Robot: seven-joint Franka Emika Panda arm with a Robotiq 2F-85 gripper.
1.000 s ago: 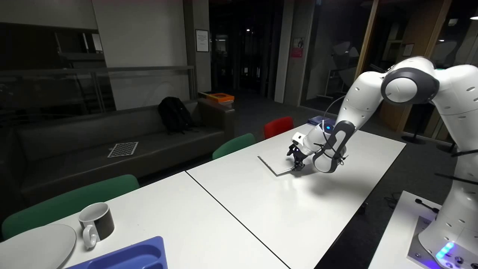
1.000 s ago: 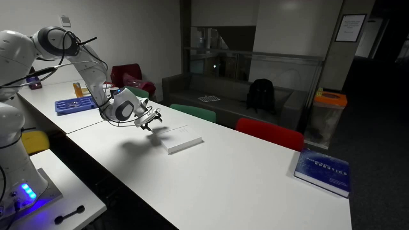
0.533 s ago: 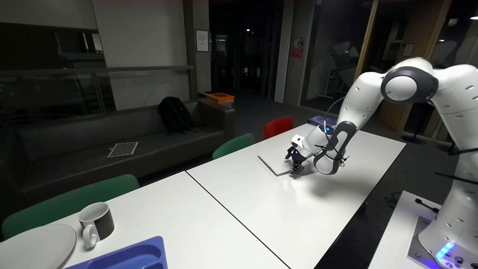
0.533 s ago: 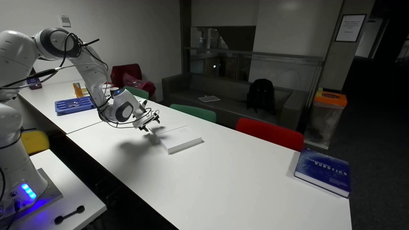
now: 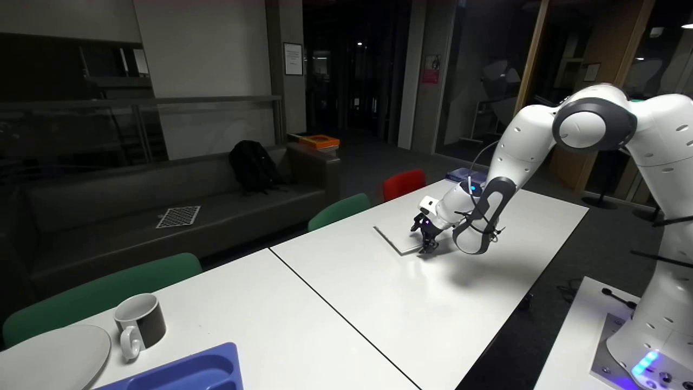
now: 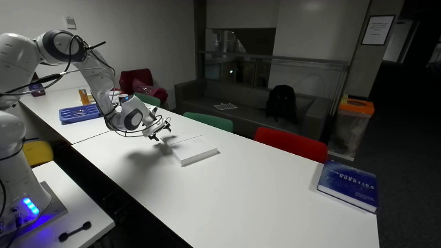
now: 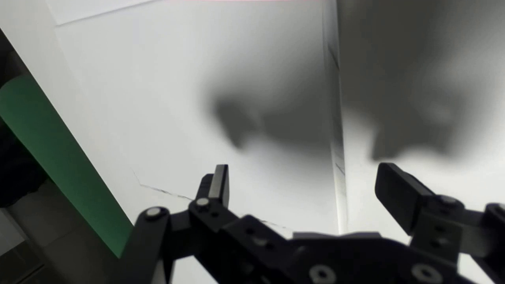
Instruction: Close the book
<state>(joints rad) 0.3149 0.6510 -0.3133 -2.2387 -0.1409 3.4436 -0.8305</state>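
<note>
The white book (image 6: 194,150) lies flat on the white table, its pale top marked with a few faint printed lines. In an exterior view its thin near edge shows beside the arm, and the rest of the book (image 5: 396,237) is partly hidden. My gripper (image 6: 162,134) hovers above the book's near-left end, tilted downward. Seen from the wrist, the gripper (image 7: 303,165) is open and nothing is between its fingers. The book's page side (image 7: 336,130) runs upward between them, one finger over the pale page and one over the table. How the cover lies I cannot tell.
A blue hardback (image 6: 348,186) rests at the table's far end. Away on the other table part are a blue tray (image 6: 81,113), a mug (image 5: 139,325) and a plate (image 5: 54,357). Green (image 6: 208,121) and red (image 6: 291,144) chairs line the long edge.
My gripper has shifted a little to the left in both exterior views and slightly lower. The book has not moved, and the fingers look just as far apart.
</note>
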